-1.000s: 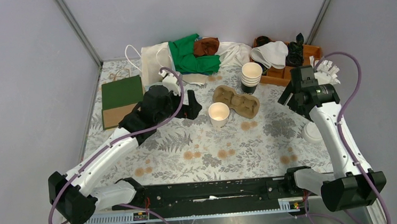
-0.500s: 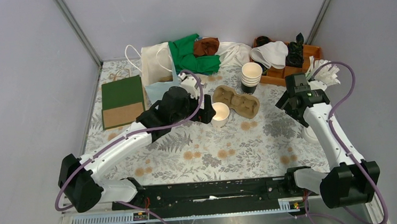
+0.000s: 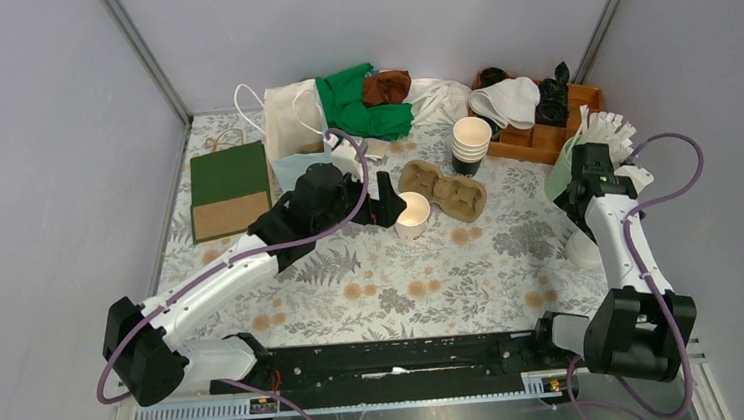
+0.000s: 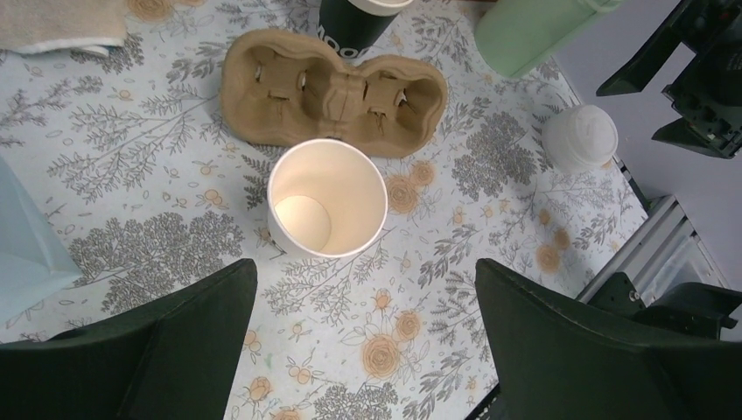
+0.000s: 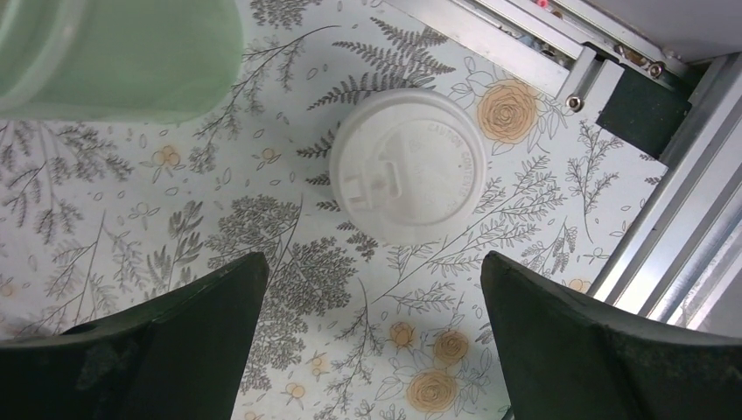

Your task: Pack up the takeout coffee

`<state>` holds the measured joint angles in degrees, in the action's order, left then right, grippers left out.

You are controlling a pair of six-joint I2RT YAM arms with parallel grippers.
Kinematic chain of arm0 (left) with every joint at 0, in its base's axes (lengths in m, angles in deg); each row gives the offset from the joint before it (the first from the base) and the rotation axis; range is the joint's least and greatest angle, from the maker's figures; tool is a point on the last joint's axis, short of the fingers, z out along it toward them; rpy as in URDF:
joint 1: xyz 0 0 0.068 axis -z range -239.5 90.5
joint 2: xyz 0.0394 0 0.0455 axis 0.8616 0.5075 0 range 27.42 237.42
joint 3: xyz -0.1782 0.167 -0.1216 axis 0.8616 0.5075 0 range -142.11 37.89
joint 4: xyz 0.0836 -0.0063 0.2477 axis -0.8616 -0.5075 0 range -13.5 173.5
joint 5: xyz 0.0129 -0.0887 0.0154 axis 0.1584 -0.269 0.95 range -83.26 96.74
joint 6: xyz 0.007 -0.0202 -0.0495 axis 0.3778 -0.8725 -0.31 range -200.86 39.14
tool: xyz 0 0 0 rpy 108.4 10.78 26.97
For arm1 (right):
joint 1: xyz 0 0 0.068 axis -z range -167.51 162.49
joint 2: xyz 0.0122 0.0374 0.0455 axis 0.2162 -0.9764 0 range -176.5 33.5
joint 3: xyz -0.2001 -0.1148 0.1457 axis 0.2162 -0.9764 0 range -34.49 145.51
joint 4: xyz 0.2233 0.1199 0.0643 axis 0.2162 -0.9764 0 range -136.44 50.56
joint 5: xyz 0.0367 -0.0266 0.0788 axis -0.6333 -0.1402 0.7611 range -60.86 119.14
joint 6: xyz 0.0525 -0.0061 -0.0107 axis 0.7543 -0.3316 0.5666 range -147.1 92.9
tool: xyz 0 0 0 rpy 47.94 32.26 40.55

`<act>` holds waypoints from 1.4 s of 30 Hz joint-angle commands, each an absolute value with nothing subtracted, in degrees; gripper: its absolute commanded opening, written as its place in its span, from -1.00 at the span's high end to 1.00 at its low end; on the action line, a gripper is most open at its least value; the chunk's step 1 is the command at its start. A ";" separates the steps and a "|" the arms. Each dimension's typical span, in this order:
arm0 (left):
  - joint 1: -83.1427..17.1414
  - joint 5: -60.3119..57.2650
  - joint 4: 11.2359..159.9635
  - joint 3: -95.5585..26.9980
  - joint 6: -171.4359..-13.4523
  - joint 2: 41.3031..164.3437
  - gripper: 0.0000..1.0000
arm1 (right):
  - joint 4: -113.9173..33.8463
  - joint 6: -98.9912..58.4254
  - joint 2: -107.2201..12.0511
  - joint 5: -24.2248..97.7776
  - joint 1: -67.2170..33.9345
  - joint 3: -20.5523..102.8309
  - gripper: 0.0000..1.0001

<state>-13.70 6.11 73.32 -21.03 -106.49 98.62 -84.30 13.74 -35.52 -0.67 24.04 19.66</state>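
By the right edge of the worktop (image 5: 350, 367) our right gripper (image 5: 372, 262) hangs wide open, empty, over the stack of white plastic cup (image 5: 407, 166) lids, poised, we judge, to straddle it; farther in, our left gripper (image 4: 365, 267), equally open and empty, frames a lidless white paper cup (image 4: 326, 199).

The floral tabletop (image 3: 394, 288) carried white cup lids (image 5: 407, 166) near its right edge, an open cup (image 3: 410, 212) and pulp tray (image 3: 444, 188) centrally.
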 commanded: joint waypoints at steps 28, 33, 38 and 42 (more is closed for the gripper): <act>-13.73 3.90 76.78 -16.36 -106.93 96.55 -0.98 | -71.00 8.16 -41.79 5.57 34.37 12.09 -0.99; -13.71 3.88 76.98 -16.10 -106.87 96.18 -0.98 | -71.53 8.16 -40.87 4.32 34.45 12.51 -0.99; -13.71 3.66 76.99 -15.90 -106.68 96.03 -0.98 | -71.70 8.23 -41.78 4.38 34.82 12.21 -0.99; -13.71 3.61 77.19 -15.58 -106.62 96.15 -0.98 | -72.02 8.32 -42.11 3.66 35.12 11.96 -0.99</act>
<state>-13.70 4.30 74.17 -15.98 -107.61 97.96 -71.54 7.91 -41.72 6.17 34.53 12.44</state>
